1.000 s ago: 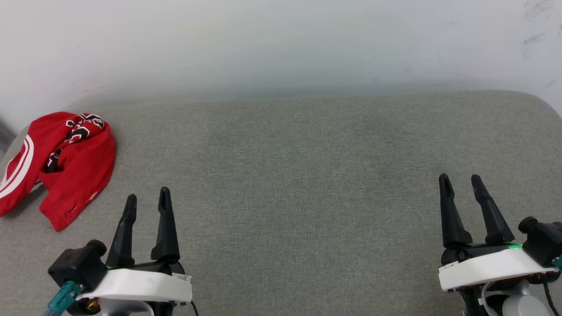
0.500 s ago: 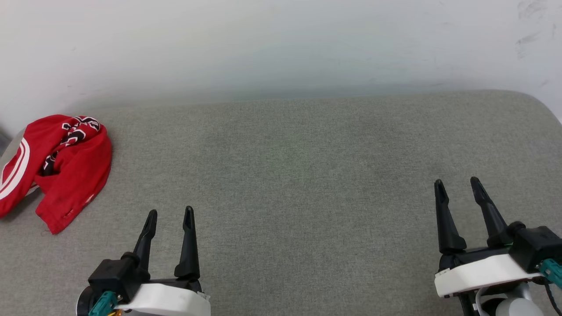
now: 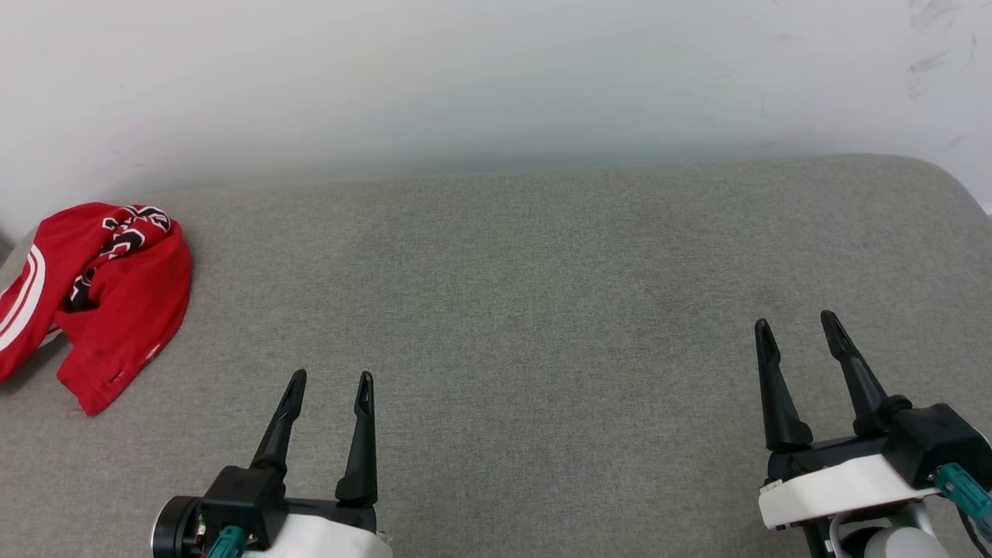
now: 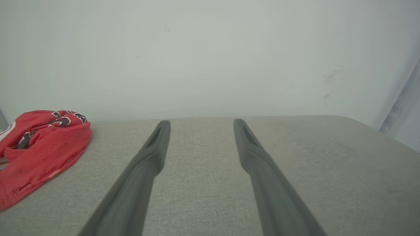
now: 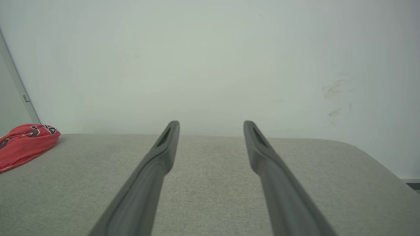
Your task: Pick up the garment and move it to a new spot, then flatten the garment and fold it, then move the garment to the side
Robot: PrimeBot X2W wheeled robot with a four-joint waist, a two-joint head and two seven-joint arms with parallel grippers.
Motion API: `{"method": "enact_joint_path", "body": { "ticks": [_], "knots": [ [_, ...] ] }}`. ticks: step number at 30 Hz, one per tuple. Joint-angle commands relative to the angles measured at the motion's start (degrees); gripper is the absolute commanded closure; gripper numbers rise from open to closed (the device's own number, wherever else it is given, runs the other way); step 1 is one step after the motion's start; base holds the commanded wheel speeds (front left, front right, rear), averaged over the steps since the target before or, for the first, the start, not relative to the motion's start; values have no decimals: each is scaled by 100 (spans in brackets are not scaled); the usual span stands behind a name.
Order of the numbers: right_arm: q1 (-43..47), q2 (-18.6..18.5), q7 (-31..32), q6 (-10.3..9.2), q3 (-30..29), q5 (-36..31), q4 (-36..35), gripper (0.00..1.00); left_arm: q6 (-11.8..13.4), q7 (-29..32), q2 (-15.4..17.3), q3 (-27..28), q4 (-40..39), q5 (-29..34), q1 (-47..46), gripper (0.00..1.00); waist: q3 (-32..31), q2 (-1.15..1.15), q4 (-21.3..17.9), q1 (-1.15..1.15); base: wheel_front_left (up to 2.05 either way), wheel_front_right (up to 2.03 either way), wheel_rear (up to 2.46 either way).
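Shirt (image 3: 93,294) lying crumpled at far left edge of cushion (image 3: 542,310), near wall (image 3: 465,77), lettering partly showing. Left gripper (image 3: 332,377) hovering well apart from it, fingers spread, holding nothing. Right gripper (image 3: 796,321) hovering over cushion's right side, fingers spread, empty.

Right tool (image 5: 211,124), fingers (image 5: 157,164) apart, over grey cushion (image 5: 210,196); garment (image 5: 26,144) far left.

Soft, even light fills all three views, with no glare. The white wall (image 3: 496,70) is bright and greys into a faint shadow band where it meets the fabric-covered worktop (image 3: 542,271). A small soft shadow lies under the left edge of the red jersey (image 3: 116,310). The head view is sharp. In the wrist views the close dark fingers (image 4: 144,170) look soft, and the wall dims toward the corners.
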Motion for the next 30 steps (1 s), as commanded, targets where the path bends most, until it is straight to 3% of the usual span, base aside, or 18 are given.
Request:
{"method": "enact_joint_path", "body": {
  "ticks": [1,8,18,30],
  "knots": [
    [55,-9,-50,-2,14,-2,-36,0,-15,-58,-22,14,-62,90,67,0,-4,0,0,0,0,0,0],
    [80,-8,-127,-2,17,206,60,0,-250,-128,-239,339,-175,108,235,0,-28,0,-2,0,0,0,0],
    [113,-7,-231,-2,67,221,205,0,-802,-236,-472,876,104,293,313,0,-42,0,-79,0,0,0,0],
    [120,-7,-279,-2,-9,61,290,0,-1017,-283,-499,932,378,344,239,0,-10,0,-199,0,0,0,0]
  ]
}}
